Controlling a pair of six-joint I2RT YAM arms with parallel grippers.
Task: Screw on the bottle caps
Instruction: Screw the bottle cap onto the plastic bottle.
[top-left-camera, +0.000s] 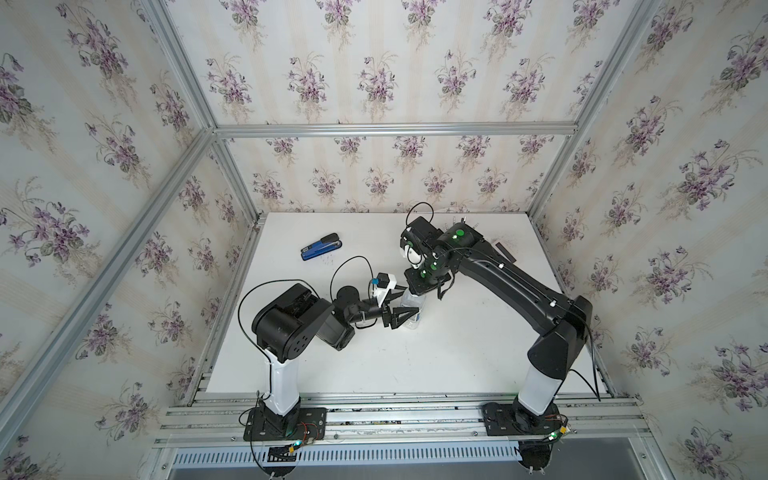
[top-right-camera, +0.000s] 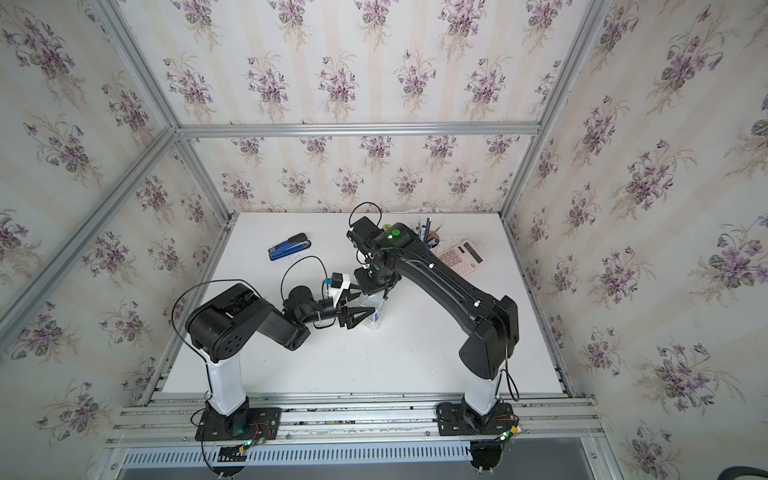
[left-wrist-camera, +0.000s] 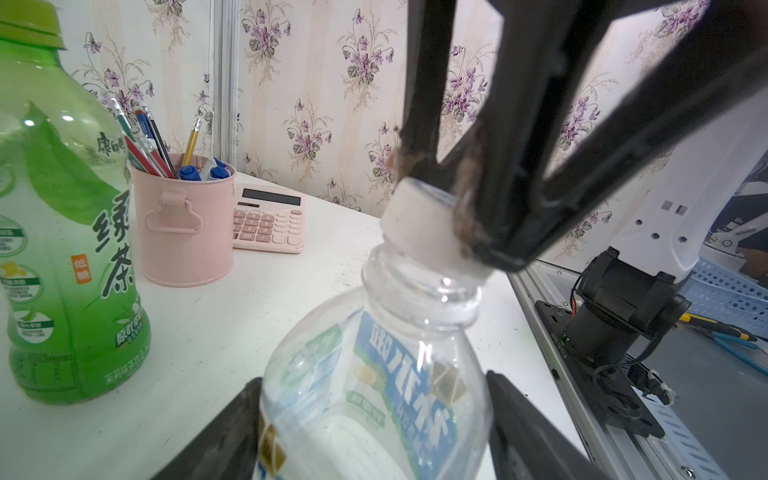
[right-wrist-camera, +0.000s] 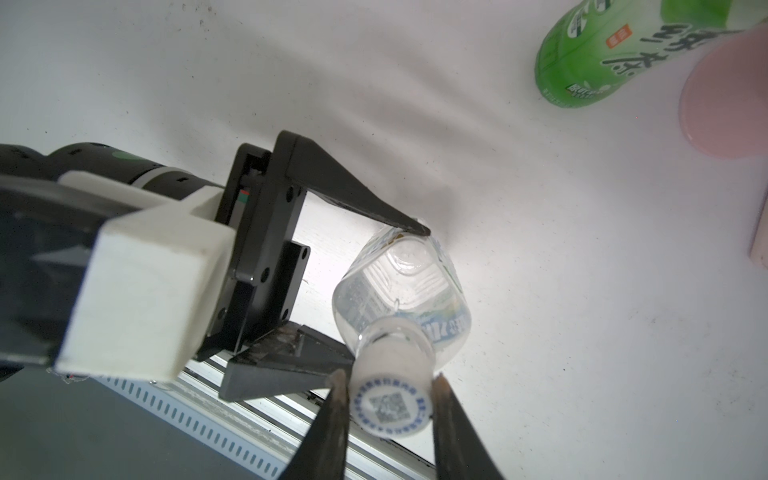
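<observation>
Two grippers engaged: left gripper (right-wrist-camera: 376, 296) clamps the small clear labelled plastic bottle (left-wrist-camera: 374, 386) on the white table (left-wrist-camera: 208, 332); right gripper (right-wrist-camera: 390, 379) pinches the white printed cap (left-wrist-camera: 428, 228) on its neck. Likely light, thin-walled: squeeze sparingly.

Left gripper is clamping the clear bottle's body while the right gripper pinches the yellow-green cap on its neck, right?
Not quite. The right gripper pinches the white cap with the dark printed mark, as the right wrist view shows; the yellow-green cap sits on the green bottle. The left gripper does clamp the clear bottle by its body.
</observation>
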